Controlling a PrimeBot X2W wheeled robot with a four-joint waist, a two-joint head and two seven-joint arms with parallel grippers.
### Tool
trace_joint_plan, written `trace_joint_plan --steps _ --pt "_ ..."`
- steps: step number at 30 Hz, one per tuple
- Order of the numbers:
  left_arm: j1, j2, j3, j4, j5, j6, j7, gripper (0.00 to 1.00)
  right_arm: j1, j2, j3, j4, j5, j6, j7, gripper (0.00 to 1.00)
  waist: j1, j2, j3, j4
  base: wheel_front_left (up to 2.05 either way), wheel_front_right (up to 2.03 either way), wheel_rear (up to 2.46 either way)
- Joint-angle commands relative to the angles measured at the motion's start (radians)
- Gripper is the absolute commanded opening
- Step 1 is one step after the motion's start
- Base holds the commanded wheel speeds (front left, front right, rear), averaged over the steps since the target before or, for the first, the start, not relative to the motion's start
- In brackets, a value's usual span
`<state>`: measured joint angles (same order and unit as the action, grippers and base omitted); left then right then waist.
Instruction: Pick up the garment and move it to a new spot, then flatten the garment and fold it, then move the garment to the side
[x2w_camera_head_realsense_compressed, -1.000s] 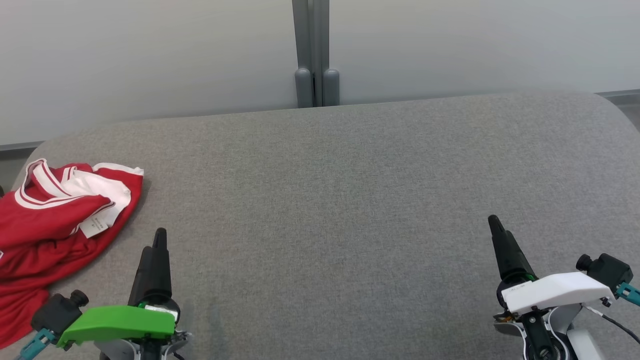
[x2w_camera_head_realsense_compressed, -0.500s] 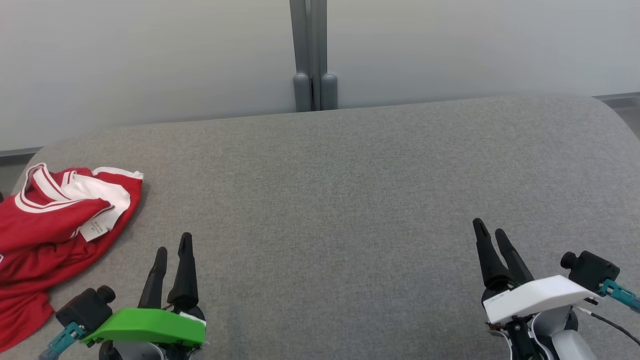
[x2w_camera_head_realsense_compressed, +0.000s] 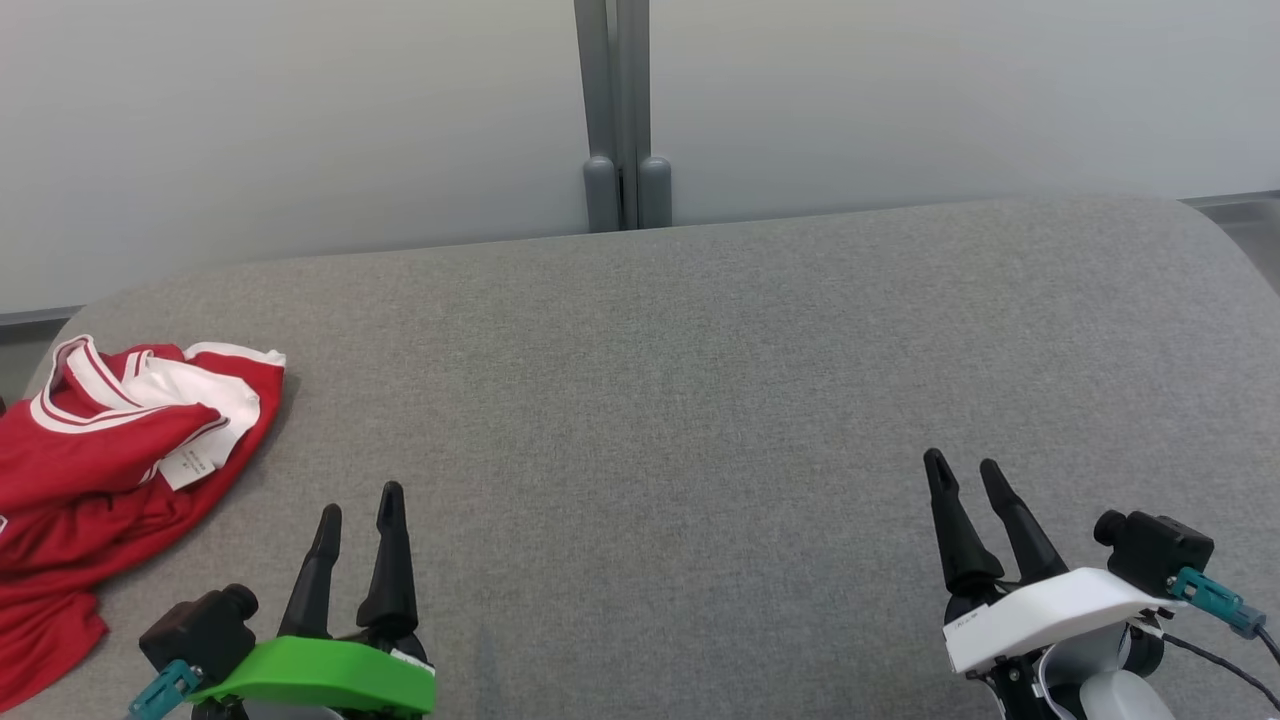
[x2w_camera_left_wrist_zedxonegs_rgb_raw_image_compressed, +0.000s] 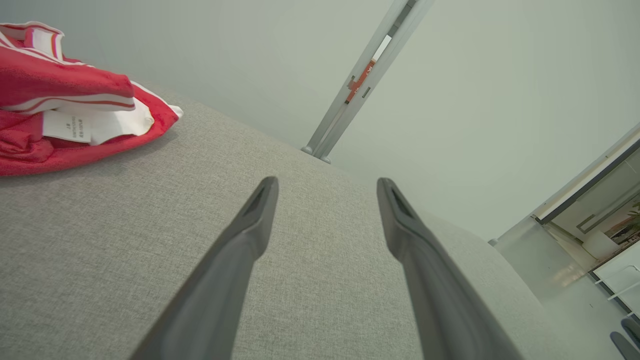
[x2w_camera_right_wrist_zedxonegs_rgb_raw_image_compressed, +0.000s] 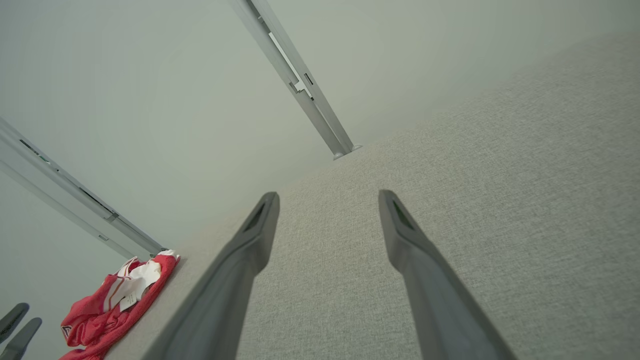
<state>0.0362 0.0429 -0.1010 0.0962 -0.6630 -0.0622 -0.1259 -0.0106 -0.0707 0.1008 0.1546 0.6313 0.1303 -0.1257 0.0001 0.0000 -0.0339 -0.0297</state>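
Note:
The garment (x2w_camera_head_realsense_compressed: 95, 470) is a red jersey with white trim and a white label, lying crumpled at the far left edge of the grey fabric surface (x2w_camera_head_realsense_compressed: 660, 400); it also appears in the left wrist view (x2w_camera_left_wrist_zedxonegs_rgb_raw_image_compressed: 60, 115) and small in the right wrist view (x2w_camera_right_wrist_zedxonegs_rgb_raw_image_compressed: 112, 300). My left gripper (x2w_camera_head_realsense_compressed: 360, 500) stands open at the lower left, to the right of the garment and apart from it, with nothing between its fingers. At the lower right my right gripper (x2w_camera_head_realsense_compressed: 963, 467) is open and empty too, far from the garment.
A pale wall with a grey vertical post (x2w_camera_head_realsense_compressed: 615, 110) runs behind the surface. The surface's rounded corners (x2w_camera_head_realsense_compressed: 1215, 225) drop off at both ends. In the left wrist view, floor and a doorway (x2w_camera_left_wrist_zedxonegs_rgb_raw_image_compressed: 595, 220) lie past the right end.
Both grippers have turned so that their two fingers now show side by side. The left gripper has shifted right, the right gripper left. The camera has tilted slightly.

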Motion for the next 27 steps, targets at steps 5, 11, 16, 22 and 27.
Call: trace_joint_plan --steps 5,11,16,22,27 --pt "0.012 0.007 -0.003 -0.021 0.071 0.004 -0.022 1.0 0.005 -0.003 0.012 -0.018 -0.074 0.0 -0.022 1.0 -0.0001 0.0 -0.006 -0.003 0.0 0.0 0.0" --pt "0.02 0.008 -0.01 -0.029 0.128 0.01 -0.037 1.0 0.013 -0.002 0.025 -0.024 -0.124 0.0 -0.038 1.0 -0.0001 0.0 -0.01 -0.007 0.0 0.0 0.0" --pt "0.027 0.008 -0.022 -0.035 0.181 0.012 -0.049 1.0 0.015 -0.004 0.036 -0.026 -0.155 0.0 -0.05 1.0 -0.0001 0.0 -0.014 -0.012 0.0 0.0 0.0" --pt "0.035 0.009 -0.036 -0.041 0.238 0.02 -0.063 1.0 0.019 0.002 0.031 -0.033 -0.209 0.0 -0.064 1.0 -0.0001 0.0 -0.019 -0.017 0.0 0.0 0.0" --pt "0.043 0.009 -0.042 -0.034 0.265 0.015 -0.074 1.0 0.022 0.007 0.029 -0.039 -0.248 0.0 -0.075 1.0 -0.0001 0.0 -0.023 -0.019 0.0 0.0 0.0"
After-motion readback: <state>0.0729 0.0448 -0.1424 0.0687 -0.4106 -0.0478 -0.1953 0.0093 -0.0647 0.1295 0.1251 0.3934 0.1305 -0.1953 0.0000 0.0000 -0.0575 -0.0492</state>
